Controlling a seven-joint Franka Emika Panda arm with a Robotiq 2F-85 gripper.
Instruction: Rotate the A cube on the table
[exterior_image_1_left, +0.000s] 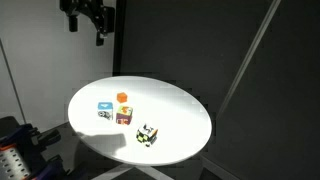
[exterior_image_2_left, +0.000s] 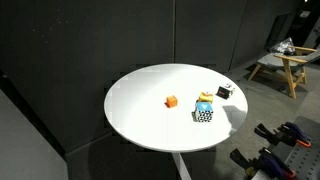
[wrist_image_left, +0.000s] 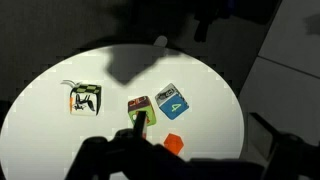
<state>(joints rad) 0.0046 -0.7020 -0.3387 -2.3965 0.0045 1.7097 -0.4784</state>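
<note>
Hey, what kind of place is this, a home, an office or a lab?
Probably a lab or test space, not a home: dark panel walls close in a round white table carrying small cubes, and a wooden armchair sits on bare floor behind.

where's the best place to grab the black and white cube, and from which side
Come straight down and pinch two opposite side faces. The cube sits flat on the table, apart from the other cubes, so its sides are free.

Three cubes (wrist_image_left: 85, 98) (wrist_image_left: 140, 108) (wrist_image_left: 172, 100), perhaps one smaller orange block (wrist_image_left: 173, 143), one table (wrist_image_left: 215, 110).
</note>
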